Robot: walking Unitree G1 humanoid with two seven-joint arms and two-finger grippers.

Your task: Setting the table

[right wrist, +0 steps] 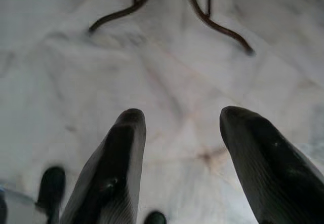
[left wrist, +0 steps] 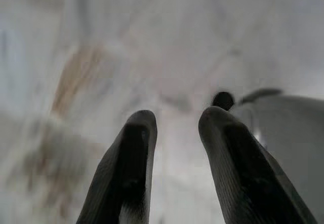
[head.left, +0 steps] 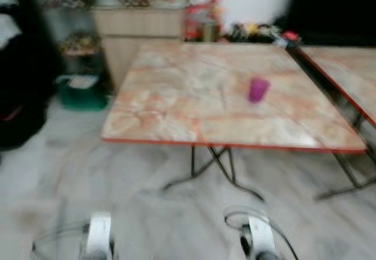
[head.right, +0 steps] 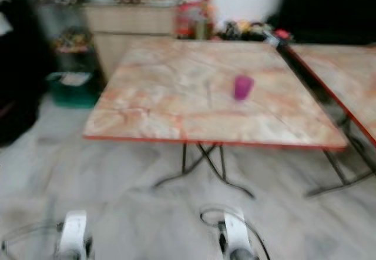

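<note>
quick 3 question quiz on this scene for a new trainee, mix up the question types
1. True or false: the purple cup stands on the marble-look table.
2. What is the left gripper holding?
A. the cup
B. a plate
C. nothing
3. Fill in: both arms hang low, and the right gripper points down at the ____.

Key
1. True. The cup is upright on the tabletop, toward the robot's right side of it.
2. C. Its fingers are apart with only floor between them.
3. Floor. The wrist view shows pale tiles and the table's dark metal legs, fingers apart and nothing between them.
</note>
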